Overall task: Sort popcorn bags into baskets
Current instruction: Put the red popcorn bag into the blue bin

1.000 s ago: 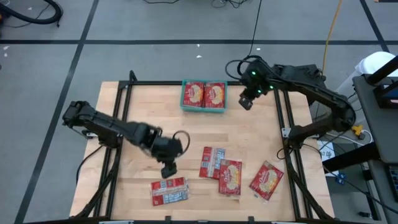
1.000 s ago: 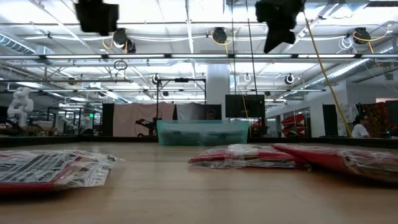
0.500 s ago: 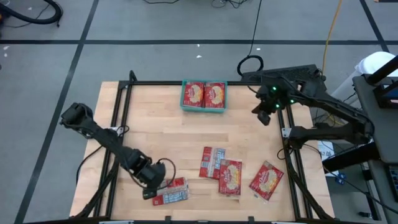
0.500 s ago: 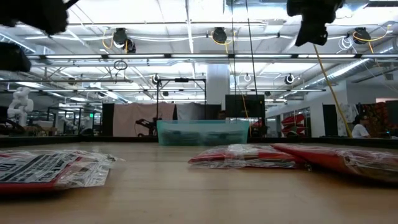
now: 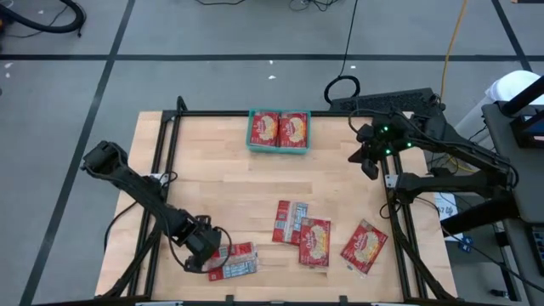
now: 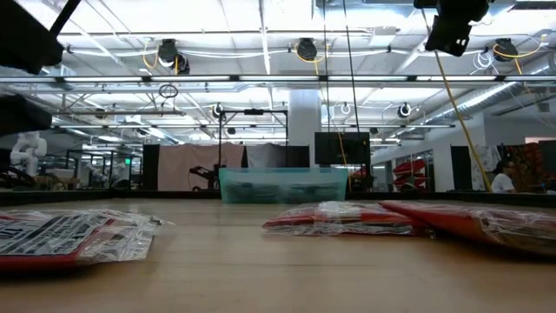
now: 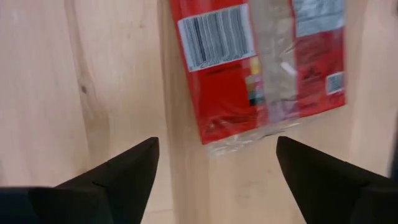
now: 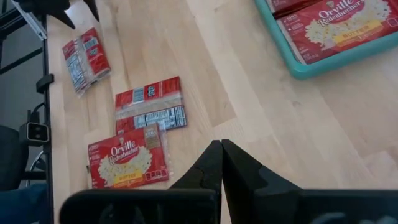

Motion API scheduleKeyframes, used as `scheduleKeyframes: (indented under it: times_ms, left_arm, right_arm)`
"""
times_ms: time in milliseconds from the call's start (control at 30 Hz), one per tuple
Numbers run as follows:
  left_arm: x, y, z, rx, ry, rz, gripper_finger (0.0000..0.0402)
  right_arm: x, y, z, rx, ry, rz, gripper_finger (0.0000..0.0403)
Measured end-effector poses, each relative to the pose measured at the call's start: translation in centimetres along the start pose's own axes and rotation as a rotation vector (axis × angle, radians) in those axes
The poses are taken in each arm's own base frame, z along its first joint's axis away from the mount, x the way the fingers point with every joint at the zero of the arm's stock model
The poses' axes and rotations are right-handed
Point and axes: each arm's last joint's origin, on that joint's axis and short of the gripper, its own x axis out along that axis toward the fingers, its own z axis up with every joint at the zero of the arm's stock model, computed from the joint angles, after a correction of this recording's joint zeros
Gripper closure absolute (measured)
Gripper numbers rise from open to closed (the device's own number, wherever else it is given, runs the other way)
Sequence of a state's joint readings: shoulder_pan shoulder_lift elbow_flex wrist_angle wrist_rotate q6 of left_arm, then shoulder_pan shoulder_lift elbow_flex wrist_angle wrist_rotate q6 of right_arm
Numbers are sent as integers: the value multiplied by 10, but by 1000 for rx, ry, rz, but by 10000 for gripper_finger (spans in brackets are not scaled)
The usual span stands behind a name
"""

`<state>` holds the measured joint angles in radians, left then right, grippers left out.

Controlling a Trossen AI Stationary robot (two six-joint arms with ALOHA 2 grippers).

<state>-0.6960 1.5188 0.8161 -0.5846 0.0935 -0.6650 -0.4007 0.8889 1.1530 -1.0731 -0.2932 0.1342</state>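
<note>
Bags in the teal basket (image 8: 298, 67) read "Orville Redenbacher's BUTTER"; one loose bag (image 8: 129, 159) on the bench (image 5: 229, 183) shows the same brand. The left hand (image 7: 214, 177), fingers spread wide, hangs just over a back-up bag (image 7: 258, 68) showing its barcode. The right hand (image 8: 221, 163), pinched shut and empty, hovers beside the basket.

tray (image 5: 279, 150): table's far edge, two bags (image 5: 278, 129) inside | four bags (image 5: 304, 238): near side

Popcorn bag (image 7: 261, 68) cut by left wrist view edge; print blurred.
</note>
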Motion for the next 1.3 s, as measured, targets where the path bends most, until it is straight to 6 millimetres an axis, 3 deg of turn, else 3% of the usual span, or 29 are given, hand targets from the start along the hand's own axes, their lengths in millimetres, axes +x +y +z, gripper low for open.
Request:
scheduleKeyframes:
  times_ms: [333,567,700,933,1133,1300]
  left_arm:
    - [16,6,-6,141,-79,-33,145]
    - [32,3,-18,387,-74,27,178]
    - [33,1,-15,459,-99,42,231]
    - [29,-4,8,345,-246,-59,388]
    - [21,12,20,214,-296,-4,398]
    - [-3,29,22,171,-338,71,399]
  right_arm:
    - [5,-1,4,40,3,0,403]
    - [8,0,13,78,-66,5,403]
    - [12,-2,18,116,-88,-14,403]
    - [22,-4,28,211,-98,-7,403]
    - [33,-5,40,257,-137,6,403]
    - [43,-6,52,299,-186,33,403]
